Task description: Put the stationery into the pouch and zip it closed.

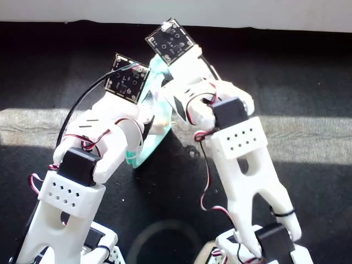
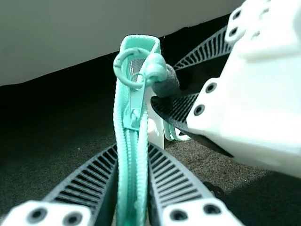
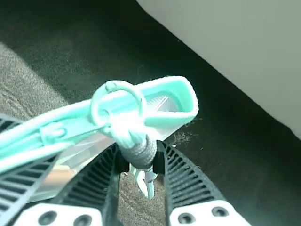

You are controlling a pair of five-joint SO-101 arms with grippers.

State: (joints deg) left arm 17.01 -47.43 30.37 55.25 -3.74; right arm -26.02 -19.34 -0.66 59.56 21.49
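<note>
A mint-green pouch [image 1: 144, 151] stands on edge between the two arms. My left gripper [image 2: 133, 155] is shut on the pouch's zipper edge [image 2: 131, 117], one ribbed finger on each side. The zipper slider [image 3: 51, 134] carries a green ring [image 3: 117, 106] with a grey cord knot [image 3: 141, 151] tied to it. My right gripper [image 3: 139, 153] is shut on that knot, close to the pouch's end tab [image 3: 171, 101]. In the left wrist view the right gripper [image 2: 165, 84] pinches the knot just past the ring [image 2: 129, 66]. Pale contents show faintly through the pouch's clear side [image 1: 160, 127].
The table is covered by a dark mat [image 1: 308, 77], with a sunlit band [image 1: 308, 137] across its middle. A white wall [image 1: 247, 11] runs along the far edge. Red and black cables [image 1: 204, 165] hang from both arms near the pouch.
</note>
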